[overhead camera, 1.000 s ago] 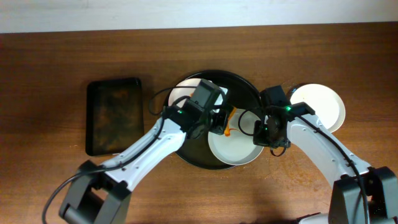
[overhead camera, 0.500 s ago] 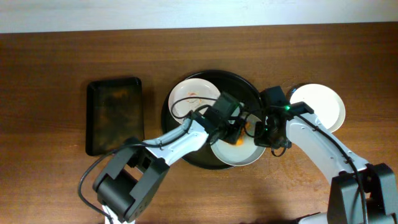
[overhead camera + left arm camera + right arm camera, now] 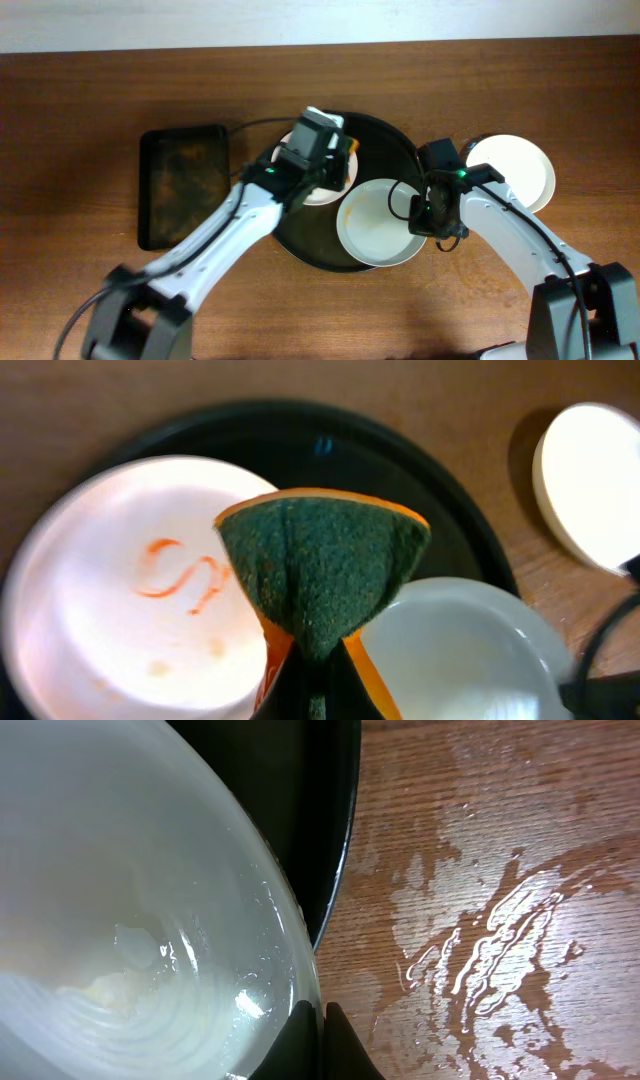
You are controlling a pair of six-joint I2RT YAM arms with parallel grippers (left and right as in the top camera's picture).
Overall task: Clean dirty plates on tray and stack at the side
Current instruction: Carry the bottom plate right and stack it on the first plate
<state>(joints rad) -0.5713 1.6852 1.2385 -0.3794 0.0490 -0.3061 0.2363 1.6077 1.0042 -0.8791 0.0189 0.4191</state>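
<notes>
Now the left pincer is clamped on a sponge, its green scouring face showing. The sponge hangs above the smeared plate, which lies in the far-left part of the round tray. The tray sits mid-surface, toward the far edge.

The right pincer pinches the rim of the front plate. That plate looks wiped and overhangs the tray's near-right rim. A third plate lies on the bare surface just beside the tray, toward the right edge.

A later step is probably scrubbing the orange squiggle:

- **Contact:** Bring the scouring face down flat on the mark, not on an edge.
- **Stroke:** Wipe with light pressure from the squiggle outward, so the sauce is lifted and not spread.
- **Bracing:** Nothing holds this plate, so it may skate. Pushing toward the tray's raised rim would brace it.
- **Clearance:** The front plate's rim lies close to the sponge, so strokes should stay short on that side.
- **Stacking:** The wet patch beside the tray could let a set-down plate slide.
</notes>
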